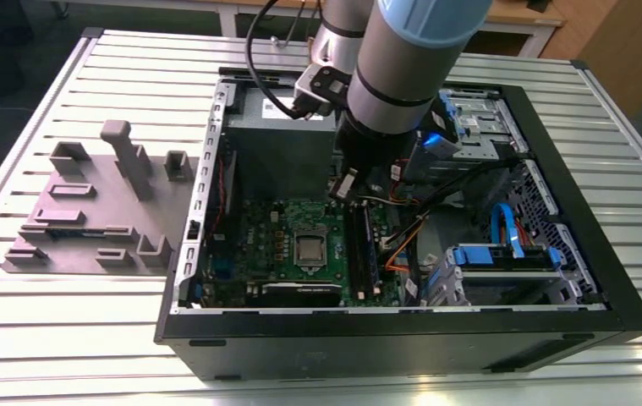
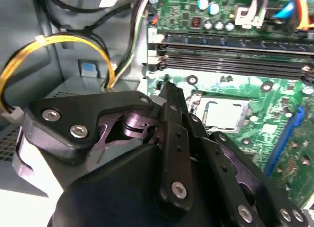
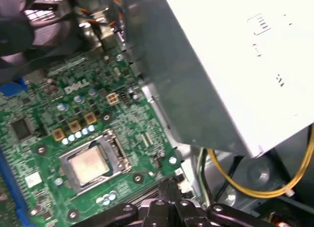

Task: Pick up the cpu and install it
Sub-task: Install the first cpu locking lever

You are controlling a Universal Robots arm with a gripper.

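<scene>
One arm reached into one open case (image 1: 411,338) that stood on a slatted table (image 1: 73,338). One grey fixture (image 1: 84,211) lay on the table beside the case, toward the edge at the exterior view's left. Inside the case were one green board (image 1: 242,245), one power supply (image 1: 281,127) and one looped yellow cable (image 3: 255,192).

There was one cpu (image 1: 310,248). It lay flat in its socket (image 3: 115,143) near the middle of the board, metal top up. In the first wrist view the cpu (image 2: 223,114) sat clear of the gripper (image 2: 168,89), with bare board between them. The fingers (image 3: 169,184) were drawn together to a narrow tip and held nothing. The tip hung near the socket, on the side toward the board's edge by the power supply, apart from the cpu.

In the first wrist view the board carried white lettering near the socket, and the power supply bore one white label (image 3: 274,40) with faint print that I could not read.
</scene>
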